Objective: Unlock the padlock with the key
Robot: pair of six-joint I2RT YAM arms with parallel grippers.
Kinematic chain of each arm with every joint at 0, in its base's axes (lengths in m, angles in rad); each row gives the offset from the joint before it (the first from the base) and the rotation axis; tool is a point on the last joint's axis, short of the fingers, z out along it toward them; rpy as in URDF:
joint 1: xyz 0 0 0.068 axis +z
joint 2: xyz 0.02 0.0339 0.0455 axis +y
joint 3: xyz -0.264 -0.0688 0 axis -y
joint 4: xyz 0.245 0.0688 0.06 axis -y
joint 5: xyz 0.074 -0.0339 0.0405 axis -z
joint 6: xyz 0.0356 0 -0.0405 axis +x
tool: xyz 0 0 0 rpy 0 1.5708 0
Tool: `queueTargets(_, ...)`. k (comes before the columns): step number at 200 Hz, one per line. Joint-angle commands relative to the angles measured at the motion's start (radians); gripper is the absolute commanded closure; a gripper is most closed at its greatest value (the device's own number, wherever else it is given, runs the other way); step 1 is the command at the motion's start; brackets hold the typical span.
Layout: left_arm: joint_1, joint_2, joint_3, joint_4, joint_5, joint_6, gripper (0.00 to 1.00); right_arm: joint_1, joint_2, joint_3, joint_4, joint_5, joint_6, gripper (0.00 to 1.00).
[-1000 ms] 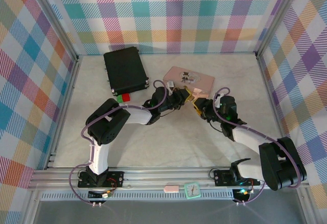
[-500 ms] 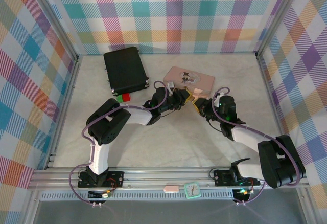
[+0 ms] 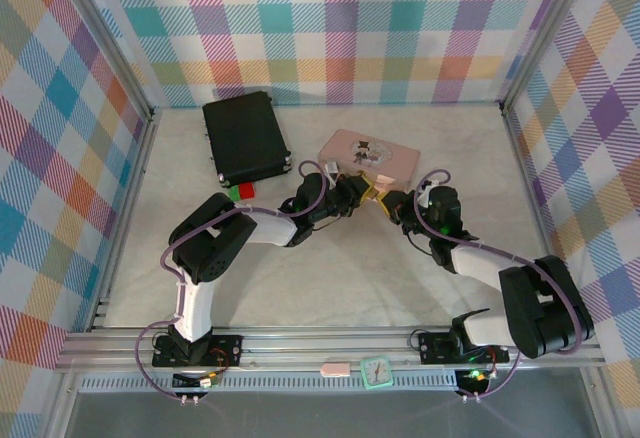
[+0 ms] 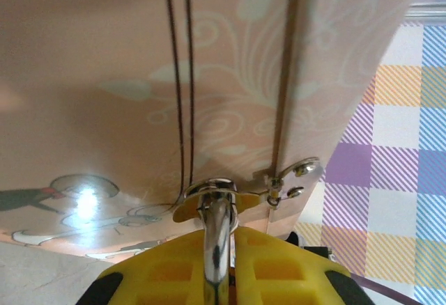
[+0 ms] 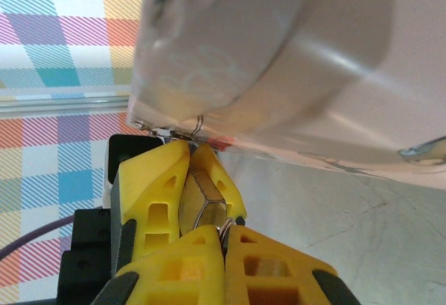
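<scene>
Brass-gold padlock (image 5: pixel 200 199); small, faceted, glossy

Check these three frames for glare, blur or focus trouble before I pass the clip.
Top external: even light, sharp throughout, no glare. Left wrist: a white glare spot low on the pink tin, which sits so close that its print looks soft. Right wrist: the tin is badly blurred at the top, while the padlock below it reads clearer.
</scene>
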Motion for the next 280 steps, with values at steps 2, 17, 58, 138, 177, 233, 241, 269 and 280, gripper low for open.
queueTargets(2, -0.023, 0.001, 0.004, 0.156, 0.040, -0.012, 1.00, 0.014, 0.030, 0.027, 0.092, -0.020, 0.070, 0.95)
queueTargets(17, -0.025, 0.015, 0.001, 0.185, 0.039, -0.025, 1.00, 0.022, 0.027, 0.034, 0.075, -0.016, 0.067, 0.94)
queueTargets(58, -0.031, 0.024, -0.002, 0.213, 0.044, -0.032, 1.00, 0.027, 0.035, 0.048, 0.058, -0.007, 0.061, 0.97)
queueTargets(138, -0.024, 0.082, -0.018, 0.461, 0.105, 0.064, 1.00, 0.009, 0.109, 0.077, 0.134, -0.105, 0.364, 1.00)
queueTargets(177, -0.017, 0.059, -0.021, 0.467, 0.160, 0.246, 1.00, 0.010, 0.188, 0.045, 0.428, -0.104, 0.754, 1.00)
queueTargets(233, -0.020, 0.130, 0.026, 0.477, 0.165, 0.273, 1.00, 0.020, 0.196, 0.036, 0.585, 0.024, 0.947, 1.00)
queueTargets(241, -0.021, 0.134, 0.033, 0.477, 0.162, 0.276, 1.00, 0.020, 0.200, 0.033, 0.592, 0.029, 0.957, 1.00)
queueTargets(269, -0.024, 0.139, 0.058, 0.477, 0.152, 0.275, 1.00, 0.021, 0.237, 0.024, 0.631, 0.028, 0.949, 1.00)
queueTargets(280, -0.025, 0.136, 0.058, 0.476, 0.138, 0.275, 1.00, 0.020, 0.253, 0.030, 0.626, 0.010, 0.917, 1.00)
